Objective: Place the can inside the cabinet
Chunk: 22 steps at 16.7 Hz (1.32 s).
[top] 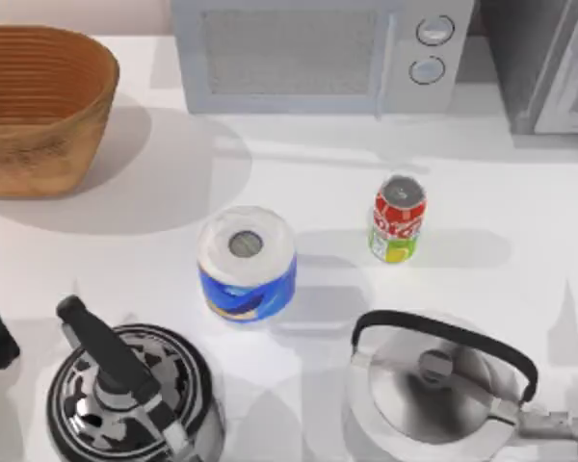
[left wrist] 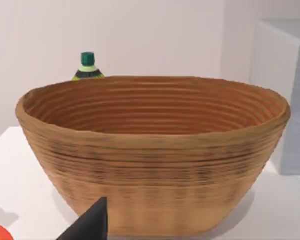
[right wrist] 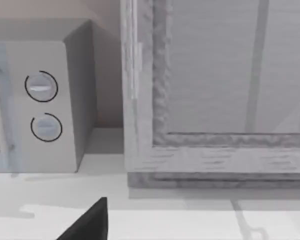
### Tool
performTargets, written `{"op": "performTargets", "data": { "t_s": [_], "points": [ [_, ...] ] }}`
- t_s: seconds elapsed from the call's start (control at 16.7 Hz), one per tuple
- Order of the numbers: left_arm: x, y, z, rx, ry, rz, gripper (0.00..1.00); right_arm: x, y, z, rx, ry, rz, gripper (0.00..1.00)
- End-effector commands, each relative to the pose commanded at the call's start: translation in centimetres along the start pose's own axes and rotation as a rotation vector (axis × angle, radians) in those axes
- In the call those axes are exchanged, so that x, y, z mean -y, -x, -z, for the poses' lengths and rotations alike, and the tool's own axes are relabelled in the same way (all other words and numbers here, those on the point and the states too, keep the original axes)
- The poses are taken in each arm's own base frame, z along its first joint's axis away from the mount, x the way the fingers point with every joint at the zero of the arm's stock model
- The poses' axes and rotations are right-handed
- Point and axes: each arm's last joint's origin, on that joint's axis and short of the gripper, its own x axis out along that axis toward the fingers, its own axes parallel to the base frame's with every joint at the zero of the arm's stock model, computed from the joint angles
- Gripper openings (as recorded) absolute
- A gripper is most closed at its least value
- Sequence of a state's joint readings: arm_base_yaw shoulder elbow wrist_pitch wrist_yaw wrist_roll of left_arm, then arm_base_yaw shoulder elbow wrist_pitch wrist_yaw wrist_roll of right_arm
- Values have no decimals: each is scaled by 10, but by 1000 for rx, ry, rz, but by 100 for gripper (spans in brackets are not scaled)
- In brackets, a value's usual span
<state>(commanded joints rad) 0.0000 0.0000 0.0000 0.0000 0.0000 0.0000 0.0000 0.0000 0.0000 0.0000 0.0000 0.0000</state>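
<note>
**Red can upright mid-table, both arms clear of it**

The small red soda can point(top: 398, 219) with a silver top and yellow-green lower band stands upright on the white table point(top: 501, 192), right of centre in the top view, touching nothing. The grey cabinet point(top: 549, 63) with its dark side and lighter framed door panel sits at the far right corner, well beyond the can; in the right wrist view its framed door point(right wrist: 225, 90) faces the camera and looks closed.

The right gripper shows as one dark fingertip point(right wrist: 87, 222) at the lower edge of its wrist view, with the cabinet straight ahead of it and the light grey microwave point(top: 318, 53) with two round knobs off to one side of the cabinet. Whether its fingers are apart or together, I cannot tell. The left gripper likewise shows one dark finger point(left wrist: 90, 225); directly ahead of it stands the woven brown basket point(left wrist: 155, 150), and a green-capped bottle point(left wrist: 87, 67) peeks up behind the basket's rim. Its fingers' state cannot be told either.

Just left of the can stands a white-and-blue paper roll point(top: 247, 262), upright, apart from it. Nearer the front edge are two kettles: a black-and-white patterned kettle point(top: 130, 395) with a black handle at left, and a silver kettle point(top: 443, 385) with a black arched handle below the can.
</note>
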Motion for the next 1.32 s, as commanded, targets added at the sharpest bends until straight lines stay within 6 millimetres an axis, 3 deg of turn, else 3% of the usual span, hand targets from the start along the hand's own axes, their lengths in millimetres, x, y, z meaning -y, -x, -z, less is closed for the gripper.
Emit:
{"op": "performTargets", "data": {
  "t_s": [0.24,0.36,0.54,0.72,0.84,1.02,1.2,1.32],
  "points": [
    [0,0,0,0,0,0,100,-3,0,-8,-3,-24,-24,100],
    [0,0,0,0,0,0,100,-9,-1,-26,-15,-70,-77,100],
    [0,0,0,0,0,0,100,-25,-10,-69,-58,-157,-178,100],
    [0,0,0,0,0,0,100,-50,-37,-111,-164,-227,-262,100],
    [0,0,0,0,0,0,100,-77,-69,-126,-274,-246,-283,100],
    [0,0,0,0,0,0,100,-127,-122,-115,-464,-225,-263,100],
    [0,0,0,0,0,0,100,-173,-160,-74,-628,-163,-189,100],
    [0,0,0,0,0,0,100,-195,-174,-42,-706,-113,-126,100]
  ]
}}
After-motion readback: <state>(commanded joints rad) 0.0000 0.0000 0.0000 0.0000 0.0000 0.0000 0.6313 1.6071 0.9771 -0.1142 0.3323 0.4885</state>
